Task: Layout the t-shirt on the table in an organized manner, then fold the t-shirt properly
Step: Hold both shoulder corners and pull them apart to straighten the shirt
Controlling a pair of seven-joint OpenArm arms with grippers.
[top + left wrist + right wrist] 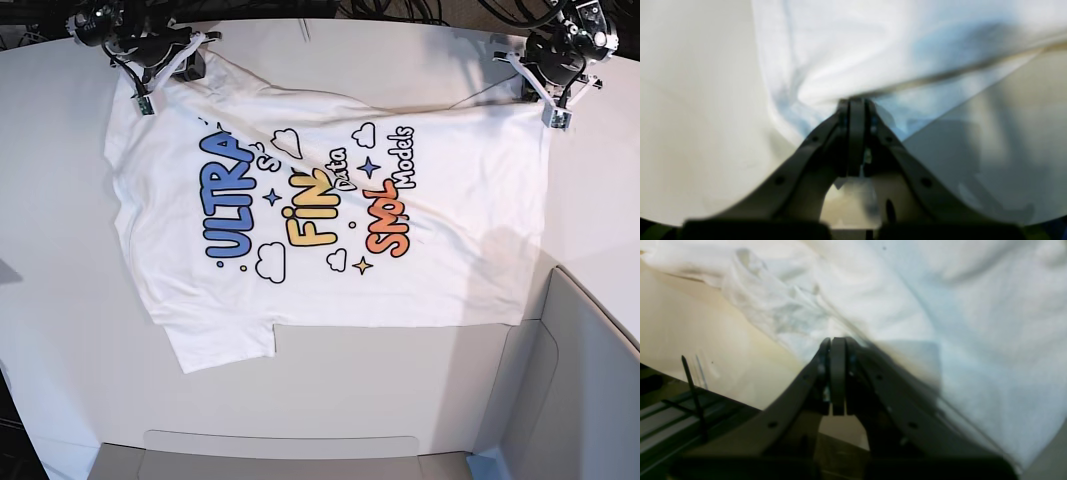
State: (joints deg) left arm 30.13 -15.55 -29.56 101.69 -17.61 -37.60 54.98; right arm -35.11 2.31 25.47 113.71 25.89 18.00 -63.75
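**Desk:** What's at nine o'clock in the base view?

**Photographer:** The right gripper (150, 62), at about ten o'clock, jaws pressed together on the t-shirt (330, 215) at a far corner. Its wrist view shows the fingers (837, 373) shut with white cloth bunched at the tips.

**Desk:** And the shirt itself?

**Photographer:** Print side up on the table (50, 300), long axis running nine to three, neck end toward nine, hem toward three. One sleeve points to six o'clock; a fold crosses the far edge.

**Desk:** At the right?

**Photographer:** The left gripper (556, 80), at two o'clock, likewise closed, pinching the hem corner; the fabric pulls taut from its tips.
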